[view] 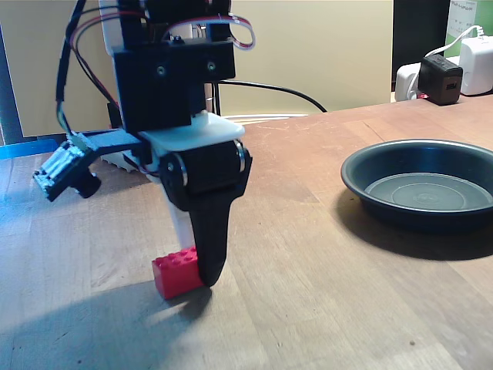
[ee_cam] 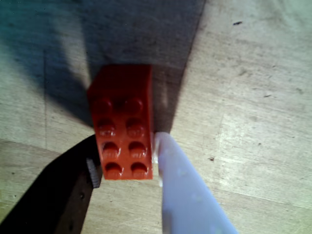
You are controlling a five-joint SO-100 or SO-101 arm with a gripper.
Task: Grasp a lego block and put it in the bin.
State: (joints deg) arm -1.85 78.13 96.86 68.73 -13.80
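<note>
Seen from the wrist view:
- Lego block [ee_cam: 125,124]: red, studs up in two rows of four, lying on the desk [ee_cam: 253,97] at the centre of the picture.
- Pincer [ee_cam: 126,168]: one dark finger [ee_cam: 63,195] at the block's left side, one pale finger [ee_cam: 183,190] at its right side. The pale tip touches the brick's lower right edge; the dark tip, with a small ribbed part, sits against the lower left. The pincer is clamped on the brick.
- Desk: pale scuffed wood, with a dark shadow above and around the brick.

Seen from the fixed view:
- Pincer [view: 202,274]: pointing straight down, black finger in front, its tip at desk level over the right end of the brick.
- Lego block [view: 176,271]: resting on the wood, left part exposed, right end hidden behind the black finger.
- Bin [view: 424,187]: dark round shallow pan with rolled rim, standing on the desk at the right, well apart from the brick.
- Arm body [view: 173,69]: black and white housing with red and black wires above.
- Small camera module [view: 65,171]: mounted at the arm's left side.
- White and black adapters [view: 454,69]: at the far right edge of the desk.
</note>
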